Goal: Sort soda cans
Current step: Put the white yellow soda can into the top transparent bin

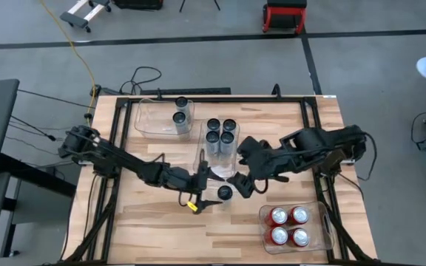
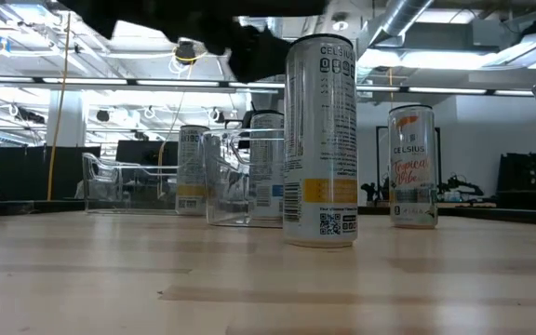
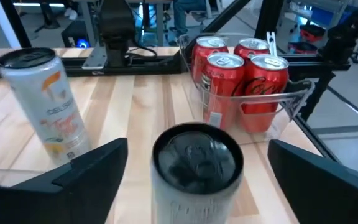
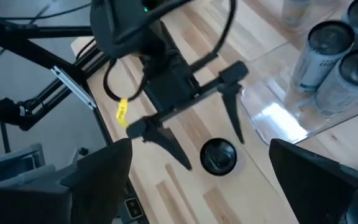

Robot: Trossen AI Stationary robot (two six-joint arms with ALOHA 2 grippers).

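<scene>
Item: one loose soda can (image 1: 225, 193), dark-topped, upright on bare wood at centre frame in the high view, just below the middle clear bin (image 1: 220, 164). Holdings already sorted: four red cans (image 1: 288, 225) in the bin at lower right; four dark-topped cans (image 1: 220, 133) in the middle bin; two silver-grey cans (image 1: 182, 112) in the upper-left bin (image 1: 150, 118). Left gripper (image 1: 207, 191): spread wide, fingers flanking the loose can on either side without touching — the left wrist view shows the can's top (image 3: 197, 157) centred between the two dark fingers (image 3: 86, 168). Right gripper (image 1: 244, 185): also spread, empty, hovering just right of the same can and looking down on it. Step in hand, by judgement: the left arm taking hold of this can. To do it well — keep the can centred between the fingers, close evenly on the body well below the rim so it neither tips nor skids, and have the right gripper stand clear, since the two arms sit close together here. A second pale can (image 3: 45, 102) stands apart in the left wrist view's upper left; avoid brushing it on the lift.
</scene>
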